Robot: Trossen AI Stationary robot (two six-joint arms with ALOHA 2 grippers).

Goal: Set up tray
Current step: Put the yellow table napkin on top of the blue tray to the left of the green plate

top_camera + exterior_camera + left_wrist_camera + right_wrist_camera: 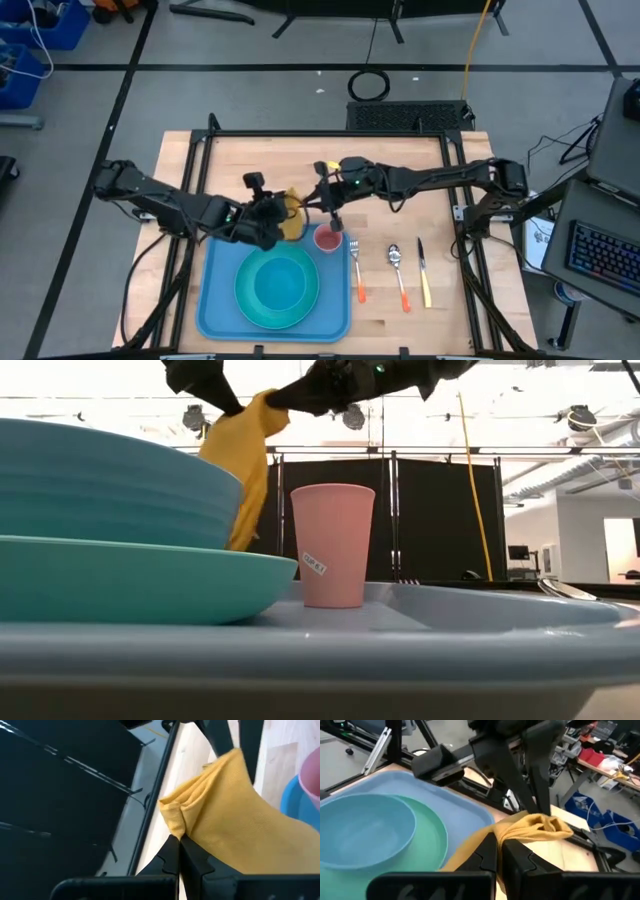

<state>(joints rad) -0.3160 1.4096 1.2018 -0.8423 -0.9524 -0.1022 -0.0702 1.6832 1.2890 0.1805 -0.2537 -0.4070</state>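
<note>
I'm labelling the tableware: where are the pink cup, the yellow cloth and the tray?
pink cup [332,545], low view, middle of its side wall.
yellow cloth [235,815], left wrist view, its broad folded face.
tray [215,300], high view, bare floor by the left rim.

Both arms are dark, nearly black, built of slim tubular links joined by bulkier rounded joints. Black cables trail from each arm's base down along the table's sides. A small green light glows on the right arm's wrist. Each gripper ends in two flat, angular black fingers [172,857] with a matte finish.
</note>
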